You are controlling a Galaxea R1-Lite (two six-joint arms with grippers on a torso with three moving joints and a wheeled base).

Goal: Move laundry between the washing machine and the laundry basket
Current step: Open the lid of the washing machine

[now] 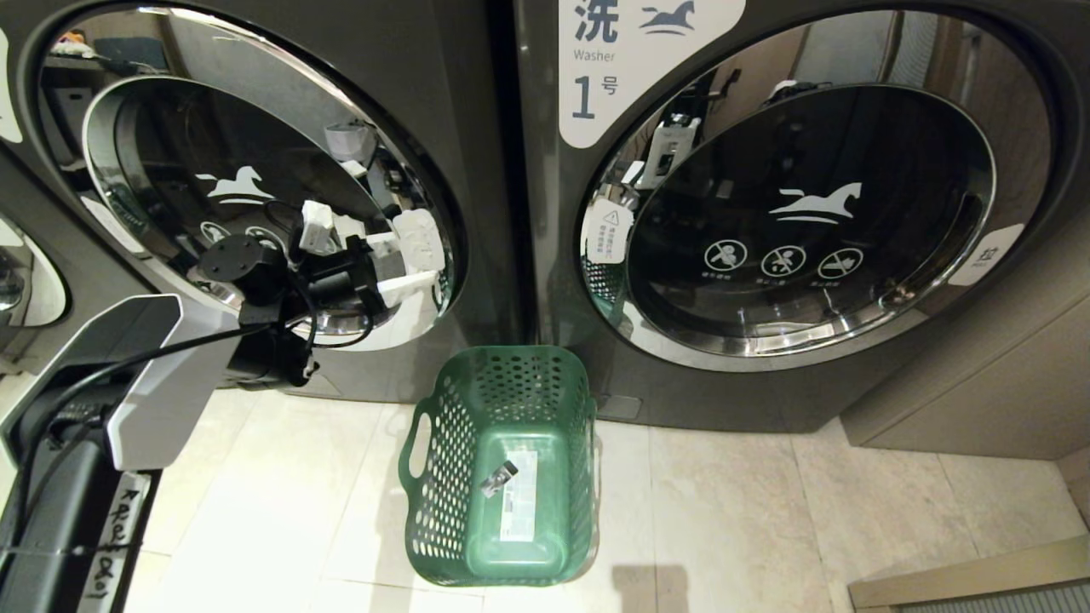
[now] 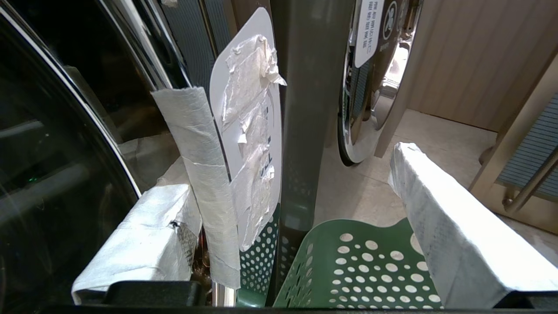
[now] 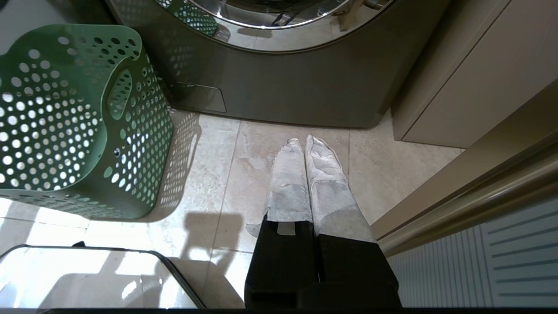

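**Washing machine** (image 1: 477, 170), dark grey front-loader, at 10 o'clock in the head view. We see its round chrome-rimmed door (image 1: 238, 187) lying flat to the front, apparently shut.

**Second machine** (image 1: 766, 392), marked 1, at 2 o'clock. Its door is also shut. We take it to have no part in this job.

**Laundry basket** (image 1: 438, 485), dark green with perforated walls. It stands on the floor (image 1: 749, 511) at 6 o'clock from the seam between the two machines, up against their fronts. We judge it is parked there so a load has only a short drop from the door. It holds a white label (image 1: 519, 494) and a small clip-like bit (image 1: 498, 481), nothing else.

**Laundry**: not in view anywhere. There is none in the basket, so we suppose it lies in the drum behind the dark glass.

**Left gripper** (image 1: 409, 264), at about 4 o'clock on the door's rim.
- The jaws are spread wide and grasp nothing.
- In the left wrist view a paper-wrapped strip (image 2: 200, 174) on the rim stands between them, close to one finger (image 2: 144, 244).
- We cannot tell whether they touch.
- We read this as lining up to pull the door open, the first step of unloading.

**Right gripper** (image 3: 303, 144), idle and pointing at the floor tiles at 3 o'clock from the basket. Its jaws are clenched together and empty.
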